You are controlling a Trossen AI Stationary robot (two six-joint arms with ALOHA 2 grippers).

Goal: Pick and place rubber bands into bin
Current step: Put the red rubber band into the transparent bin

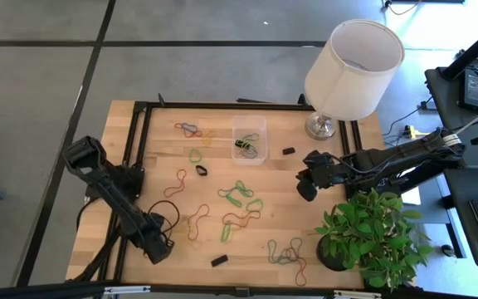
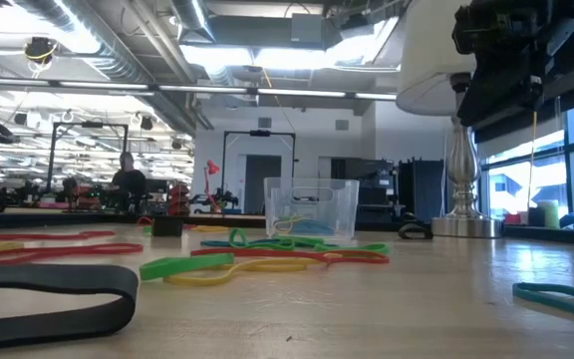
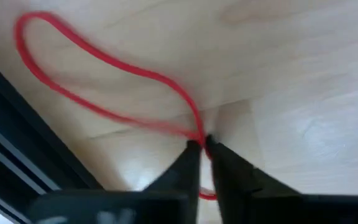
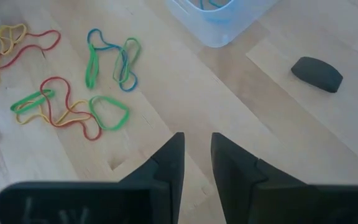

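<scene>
Many coloured rubber bands lie flat on the wooden table, among them a green cluster (image 1: 241,195) and a blue-green one (image 1: 287,253). The clear bin (image 1: 249,139) stands on the far middle of the table with a few bands inside; the low view shows it too (image 2: 311,209). My left gripper (image 1: 161,247), at the near left, is shut on a red rubber band (image 3: 104,59), whose loop lies on the wood. My right gripper (image 4: 196,146) hovers open above bare wood right of the bin, its fingers holding nothing. My left gripper pinches the red rubber band at one end of its loop (image 3: 197,132) between its two fingertips. The fingers come from above, pointing down. The rest of the loop lies slack and flat on the table, and a short bit of red (image 3: 207,195) shows behind the fingers.
A lamp with a white shade (image 1: 353,71) stands at the far right and a potted plant (image 1: 372,237) at the near right. Small black blocks (image 1: 289,151) (image 1: 219,260) lie among the bands. A black rail (image 1: 135,166) runs along the table's left side, close to my left gripper.
</scene>
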